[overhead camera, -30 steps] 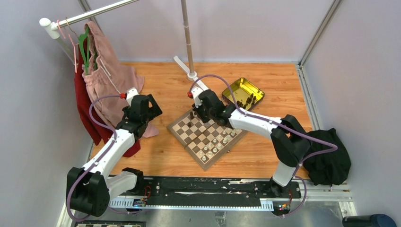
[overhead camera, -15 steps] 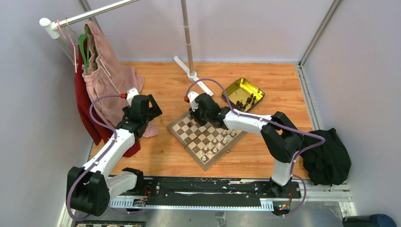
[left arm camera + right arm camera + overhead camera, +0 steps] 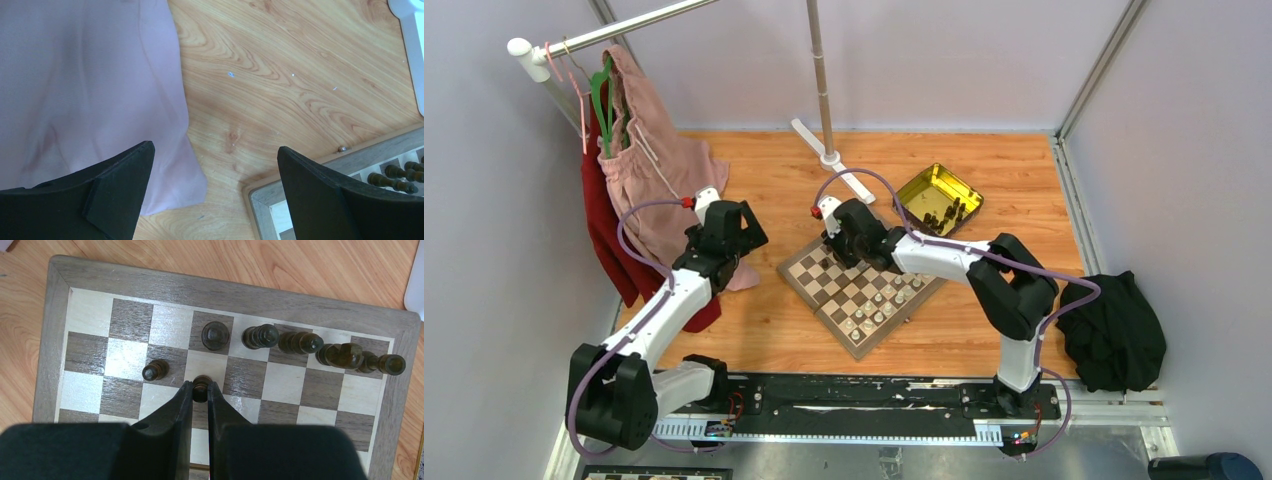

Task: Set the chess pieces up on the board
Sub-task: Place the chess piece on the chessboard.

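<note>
Chess pieces (image 3: pixel 260 336) stand partly set out on the board (image 3: pixel 200 287), and the right gripper (image 3: pixel 200 391) is clamped on one dark pawn (image 3: pixel 200 382).

In the right wrist view the pawn stands upright between the closed fingertips, one row in from a line of taller dark pieces along the board's border. A second dark pawn (image 3: pixel 155 370) stands apart to one side on a dark square. From above, pale pieces (image 3: pixel 879 303) cluster on the opposite side of the board, nearer the arm bases. The board lies skewed on the wooden table (image 3: pixel 764 180). Beyond it sits a yellow-gold tin (image 3: pixel 934 185) with a few dark pieces inside. The left gripper (image 3: pixel 215 148) is spread wide and holds nothing. It hovers over bare wood between a pink garment (image 3: pixel 85 100) and the board's corner.
</note>
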Tool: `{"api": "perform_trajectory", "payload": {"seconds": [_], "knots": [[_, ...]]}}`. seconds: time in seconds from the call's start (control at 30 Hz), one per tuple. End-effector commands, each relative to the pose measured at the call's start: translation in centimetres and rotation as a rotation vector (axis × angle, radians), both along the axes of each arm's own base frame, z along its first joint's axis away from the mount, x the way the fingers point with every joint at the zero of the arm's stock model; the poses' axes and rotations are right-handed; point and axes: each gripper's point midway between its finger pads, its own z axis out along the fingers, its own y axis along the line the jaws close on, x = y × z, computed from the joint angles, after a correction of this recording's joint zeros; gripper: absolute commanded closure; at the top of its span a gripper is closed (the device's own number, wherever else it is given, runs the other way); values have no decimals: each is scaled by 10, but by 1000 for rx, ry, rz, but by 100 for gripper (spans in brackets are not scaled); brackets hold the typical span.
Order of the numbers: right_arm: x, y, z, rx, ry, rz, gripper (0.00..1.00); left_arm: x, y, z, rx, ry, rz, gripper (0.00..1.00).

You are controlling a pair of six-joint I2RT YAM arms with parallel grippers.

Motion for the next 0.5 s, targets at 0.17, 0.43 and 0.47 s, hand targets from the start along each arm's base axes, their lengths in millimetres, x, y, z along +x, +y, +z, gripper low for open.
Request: {"api": "perform_trajectory", "payload": {"seconds": [0.17,0.43,0.47], "knots": [[1,16,5,11,-20,40,100,3,0,-3,23,5,-5,0],[2,16,3,5,-18,42,100,4,-1,-3,23,5,-5,0],[2,16,2,2,-16,44,100,4,-1,-4,23,8,-5,0]]}}
